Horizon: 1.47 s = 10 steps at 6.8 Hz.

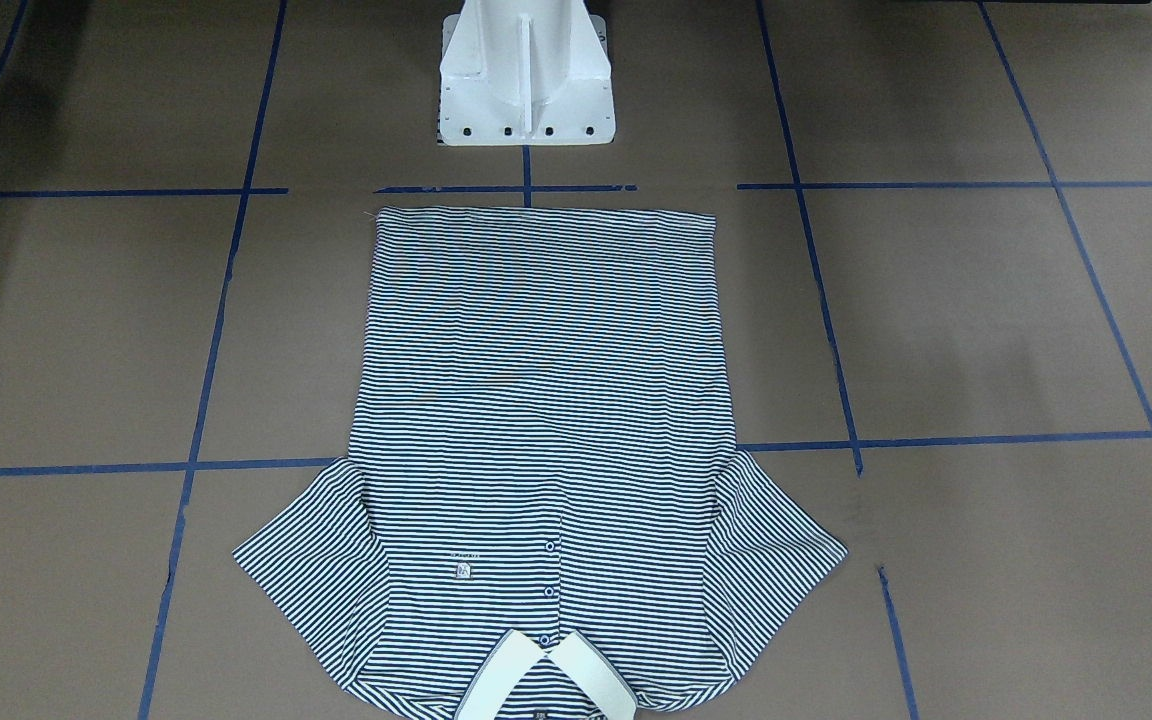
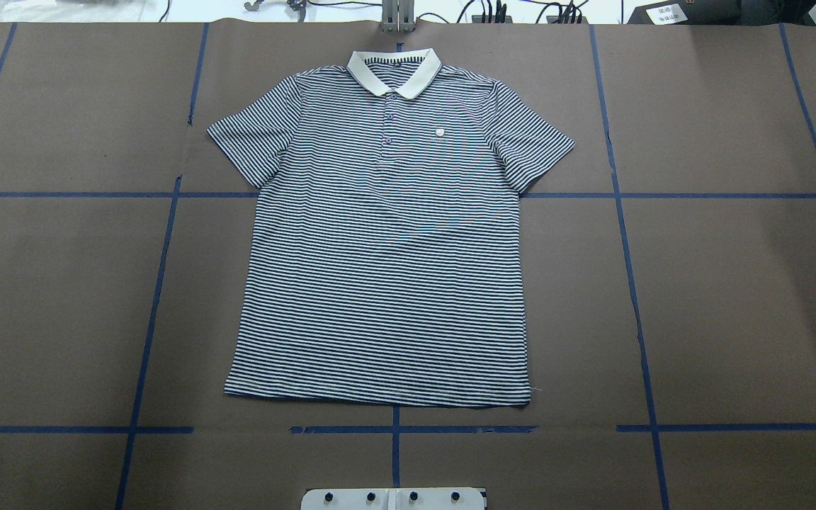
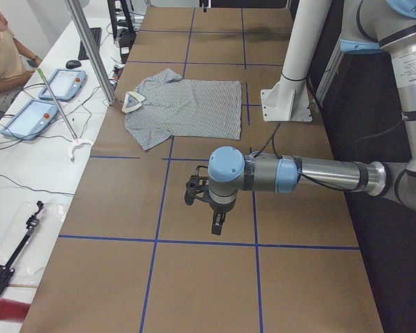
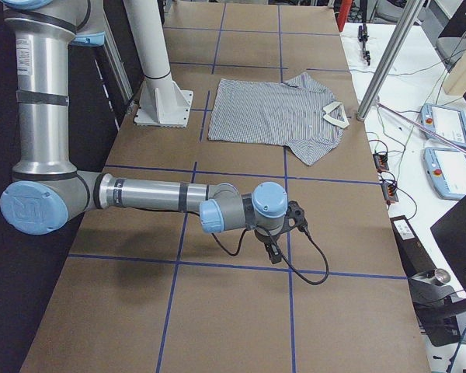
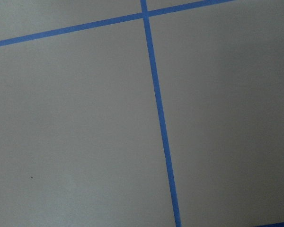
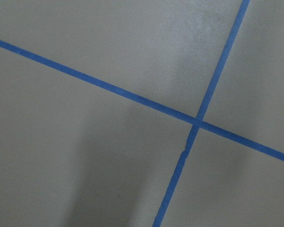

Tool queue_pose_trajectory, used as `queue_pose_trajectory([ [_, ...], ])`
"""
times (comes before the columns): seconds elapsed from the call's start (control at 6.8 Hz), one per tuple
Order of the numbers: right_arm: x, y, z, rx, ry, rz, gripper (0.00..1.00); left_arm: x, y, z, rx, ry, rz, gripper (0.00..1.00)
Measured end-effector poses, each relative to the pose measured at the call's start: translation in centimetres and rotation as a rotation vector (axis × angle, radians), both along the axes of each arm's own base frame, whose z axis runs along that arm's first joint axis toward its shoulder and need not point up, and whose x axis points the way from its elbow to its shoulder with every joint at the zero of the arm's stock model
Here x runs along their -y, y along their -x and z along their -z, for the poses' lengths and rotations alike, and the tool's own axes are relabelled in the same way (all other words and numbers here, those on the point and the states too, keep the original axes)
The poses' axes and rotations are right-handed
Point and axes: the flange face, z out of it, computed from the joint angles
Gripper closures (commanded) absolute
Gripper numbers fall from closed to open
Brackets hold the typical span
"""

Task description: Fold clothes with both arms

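The striped polo shirt point(image 2: 380, 248) lies flat and face up in the middle of the table, its cream collar point(image 2: 394, 71) at the far side from the robot and both sleeves spread. It also shows in the front-facing view point(image 1: 546, 400). The left arm's gripper point(image 3: 218, 222) hangs over bare table well off the shirt point(image 3: 187, 111) toward the table's left end. Toward the opposite end, equally far from the shirt point(image 4: 276, 113), hangs the right arm's gripper point(image 4: 273, 255). Only side views show them, so I cannot tell whether either is open or shut. Both wrist views show just brown table and blue tape.
The white pedestal base point(image 1: 526, 80) stands at the robot's edge just behind the shirt's hem. Blue tape lines point(image 2: 620, 195) grid the brown tabletop. A metal post point(image 3: 90, 48), teach pendants point(image 3: 28, 118) and a seated person point(image 3: 3, 55) are along the operators' side.
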Motion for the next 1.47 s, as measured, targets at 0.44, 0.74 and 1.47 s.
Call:
queue_pose_trajectory([
  [0.44,0.3,0.8,2.0,0.1,-0.032,-0.062,0.0,1.3,-0.6,3.7,-0.108,-0.148,0.008,0.0],
  [0.74,3.2,3.5,6.4,0.173,-0.023,-0.102,0.01,1.6,-0.6,5.3,-0.117,-0.256,0.018,0.0],
  [1.47,12.0,28.2,23.1,0.264,0.207,-0.286,0.19,2.4,-0.6,6.8,-0.119,-0.32,0.019,0.0],
])
